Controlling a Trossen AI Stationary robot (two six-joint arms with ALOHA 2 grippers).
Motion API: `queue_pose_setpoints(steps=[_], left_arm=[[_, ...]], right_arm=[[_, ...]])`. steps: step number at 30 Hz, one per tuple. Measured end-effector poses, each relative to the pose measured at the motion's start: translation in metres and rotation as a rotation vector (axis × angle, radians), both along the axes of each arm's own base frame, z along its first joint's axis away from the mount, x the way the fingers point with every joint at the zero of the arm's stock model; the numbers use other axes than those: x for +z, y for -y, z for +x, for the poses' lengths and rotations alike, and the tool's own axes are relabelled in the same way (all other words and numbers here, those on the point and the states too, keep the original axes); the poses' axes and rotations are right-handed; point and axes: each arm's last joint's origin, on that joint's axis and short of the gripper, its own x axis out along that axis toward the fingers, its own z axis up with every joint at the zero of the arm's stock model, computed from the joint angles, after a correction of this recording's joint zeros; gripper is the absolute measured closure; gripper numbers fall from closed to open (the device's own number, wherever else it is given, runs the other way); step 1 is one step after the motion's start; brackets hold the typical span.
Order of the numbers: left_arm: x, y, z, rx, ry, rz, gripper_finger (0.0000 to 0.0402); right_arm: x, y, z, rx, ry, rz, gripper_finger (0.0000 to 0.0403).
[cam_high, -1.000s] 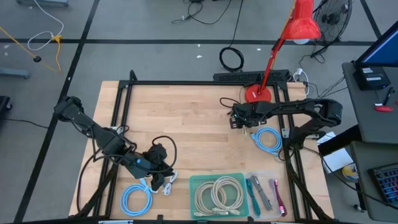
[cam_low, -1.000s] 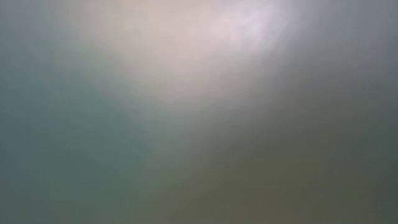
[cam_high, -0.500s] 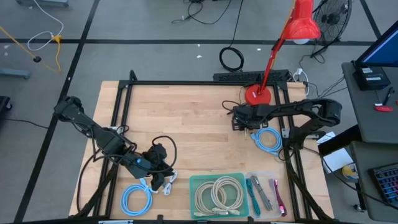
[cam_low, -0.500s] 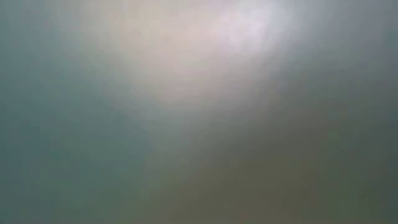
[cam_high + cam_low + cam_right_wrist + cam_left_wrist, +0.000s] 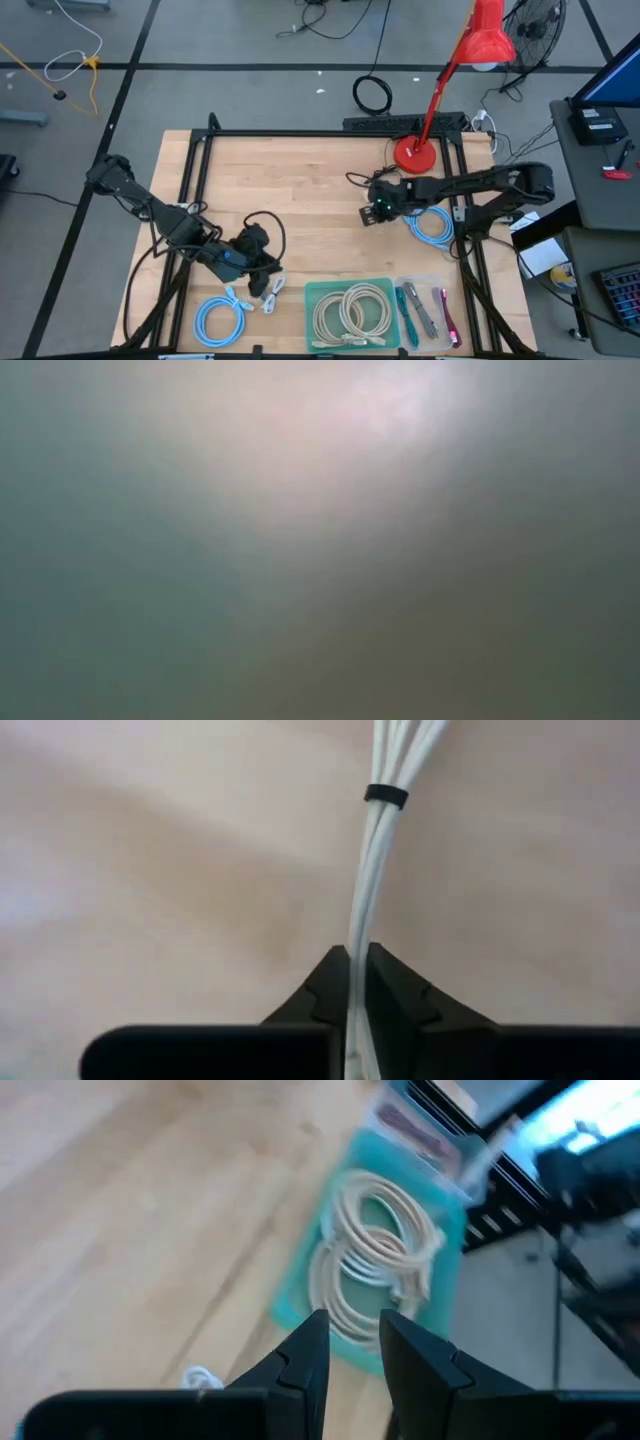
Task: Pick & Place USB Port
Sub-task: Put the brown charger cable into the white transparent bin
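My right gripper point(image 5: 372, 210) is right of the table's middle, left of a light blue cable coil point(image 5: 432, 222). It is shut on a white cable bundle point(image 5: 375, 850) bound by a black tie point(image 5: 385, 795). The arm hides this bundle in the high view. My left gripper point(image 5: 262, 277) is near the front left, beside another light blue coil point(image 5: 218, 318) that lies flat on the table. Its fingers point(image 5: 352, 1348) stand a narrow gap apart and are empty. The low view shows only haze. My right gripper pinches several white strands of the bundle point(image 5: 358, 935) between its two fingers. The strands run straight on from the fingertips, along the fingers, over the wooden table top. I cannot tell whether the bundle is clear of the table.
A green tray point(image 5: 312, 292) with coiled white cables stands at the front edge; it also shows in the left wrist view point(image 5: 300, 1280). A clear tray of tools point(image 5: 428, 310) is to its right. A red lamp's base point(image 5: 413, 152) stands at the far right. A black frame point(image 5: 300, 133) rims the table.
My right gripper has gone toward the table's left and near edges, away from the lamp base. My left gripper has shifted slightly toward the back, off the blue coil's end.
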Motion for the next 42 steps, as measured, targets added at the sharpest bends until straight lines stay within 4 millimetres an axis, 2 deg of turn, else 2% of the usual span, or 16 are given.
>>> queue_pose_setpoints(steps=[5,12,16,21,26,29,33,36,38,42], left_arm=[[0.004,-0.016,-0.003,0.16,0.021,0.028,0.0309],[0.022,-0.039,0.0,0.239,0.14,0.071,0.0309],[0.038,-0.051,0.016,0.143,0.286,0.048,0.0309],[0.061,-0.067,0.039,-0.01,0.555,-0.019,0.0309],[0.083,-0.089,0.06,-0.095,0.858,-0.245,0.0309],[0.085,-0.099,0.07,-0.093,0.948,-0.333,0.0309],[0.064,-0.115,0.079,-0.05,0.751,-0.329,0.0301],[0.043,-0.124,0.086,-0.006,0.581,-0.328,0.0272],[0.038,-0.127,0.091,-0.01,0.575,-0.331,0.0246],[0.045,-0.13,0.092,-0.003,0.641,-0.329,0.0203]], right_arm=[[0.034,-0.024,0.012,0.069,0.295,-0.044,0.0395],[0.091,-0.062,0.011,0.161,0.72,-0.113,0.0396],[0.121,-0.084,0.008,0.196,0.971,-0.195,0.0396],[0.145,-0.102,0.003,0.148,1.183,-0.332,0.0396],[0.154,-0.112,-0.001,0.103,1.243,-0.434,0.0396],[0.155,-0.115,-0.003,0.087,1.245,-0.457,0.0396],[0.157,-0.116,-0.004,0.049,1.243,-0.472,0.0395],[0.162,-0.116,-0.003,0.05,1.248,-0.486,0.0395],[0.165,-0.116,-0.003,0.058,1.238,-0.496,0.0395],[0.169,-0.117,-0.001,0.077,1.216,-0.514,0.0395]])
